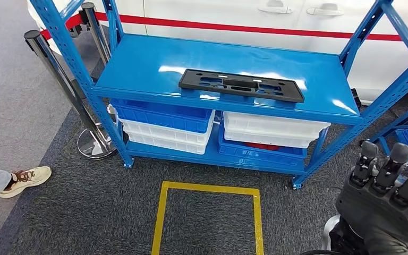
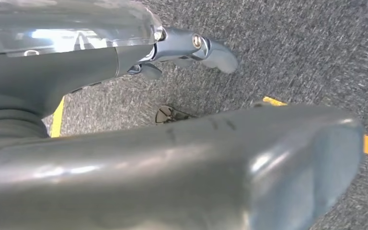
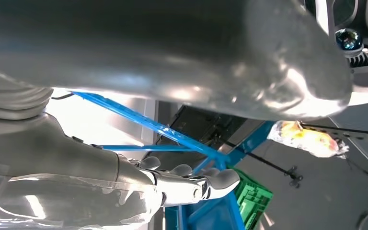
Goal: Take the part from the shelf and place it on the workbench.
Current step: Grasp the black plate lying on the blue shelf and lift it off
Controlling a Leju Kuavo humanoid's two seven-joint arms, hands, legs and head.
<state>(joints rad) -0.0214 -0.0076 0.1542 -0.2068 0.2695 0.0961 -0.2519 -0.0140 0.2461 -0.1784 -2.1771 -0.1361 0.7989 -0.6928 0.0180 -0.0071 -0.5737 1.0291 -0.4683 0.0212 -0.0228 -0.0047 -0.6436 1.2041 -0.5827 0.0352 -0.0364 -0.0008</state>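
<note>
Lying flat on the top level of a blue metal shelf (image 1: 138, 64), the black part (image 1: 241, 85) is a long slotted plate set near the front edge, right of centre, with nothing touching it. Beneath it, blue and white bins (image 1: 164, 125) are stacked on the lower level. A dark grey carpet (image 1: 85, 212) covers the floor, marked with a yellow taped square (image 1: 162, 212) in front of the shelf. Behind the shelf runs a white panel with a red stripe (image 1: 244, 26), and chrome barrier posts (image 1: 53, 69) stand at the left. A person's shoe (image 1: 26, 179) rests on the paler floor. The right hand (image 1: 393, 186) is raised at the lower right, well apart from the part, fingers upright and separated, empty. The left hand (image 2: 191, 48) hangs over the carpet; it appears empty, though how its fingers lie I cannot tell.
</note>
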